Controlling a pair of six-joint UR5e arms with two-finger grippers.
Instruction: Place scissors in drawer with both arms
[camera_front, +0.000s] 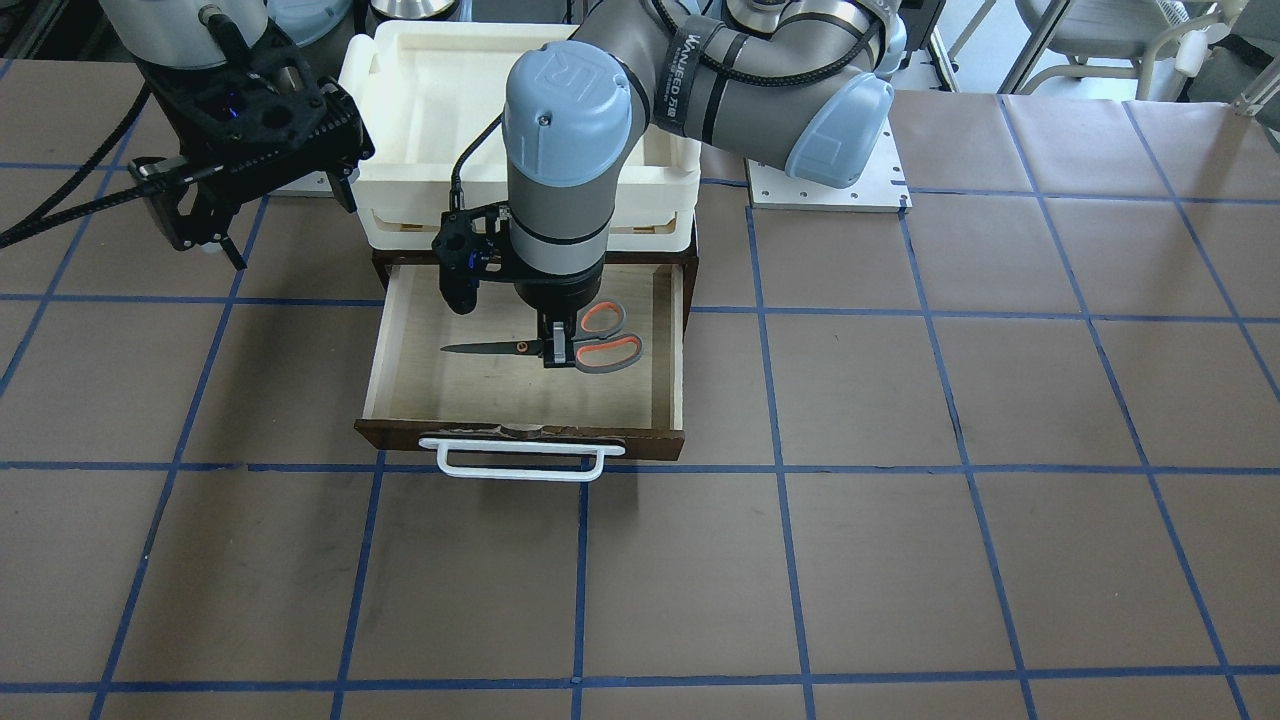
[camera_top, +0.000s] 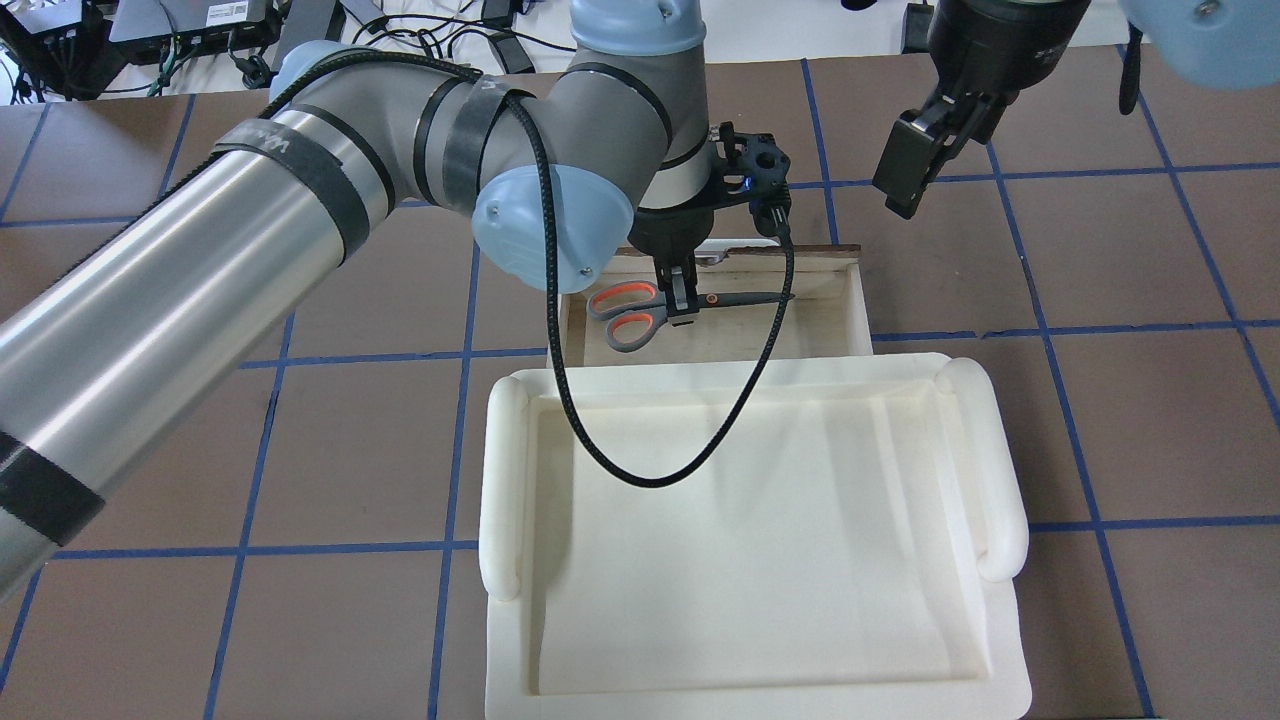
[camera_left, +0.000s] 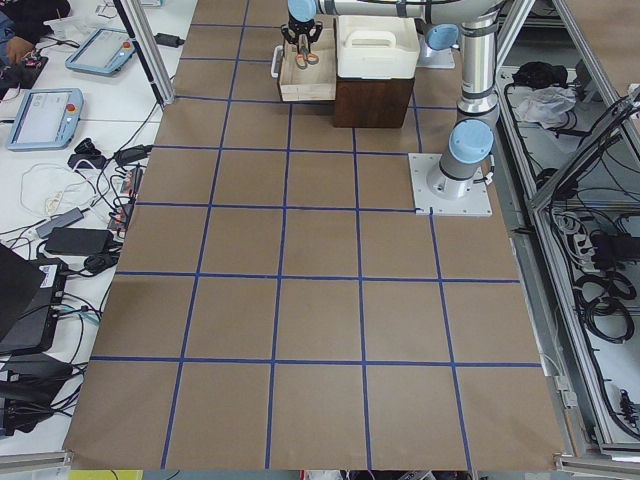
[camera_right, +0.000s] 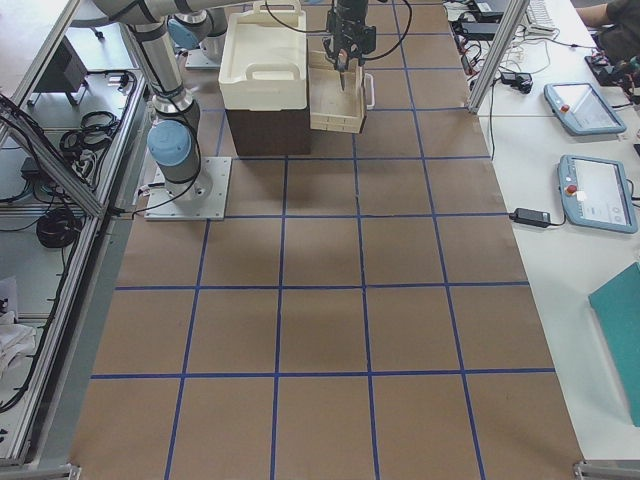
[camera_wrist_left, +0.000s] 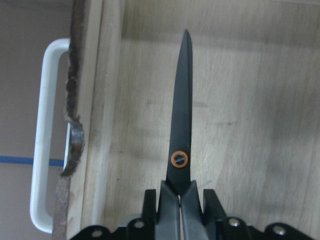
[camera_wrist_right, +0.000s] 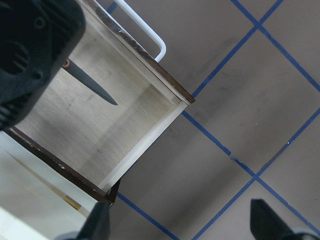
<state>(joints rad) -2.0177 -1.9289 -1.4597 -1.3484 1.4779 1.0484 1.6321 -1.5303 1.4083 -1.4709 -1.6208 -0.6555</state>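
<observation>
The scissors have dark blades and grey handles with orange-red loops. They are held level above the open drawer, blades pointing to the view's left. My left gripper points straight down above the drawer and is shut on the scissors just behind the pivot, as the left wrist view shows. The scissors do not touch the drawer floor. My right gripper hangs open and empty above the table beside the drawer, its fingertips wide apart.
A white foam tray sits on top of the dark brown cabinet behind the drawer. The drawer's white bar handle sticks out toward the front. The left arm's cable loops over the tray.
</observation>
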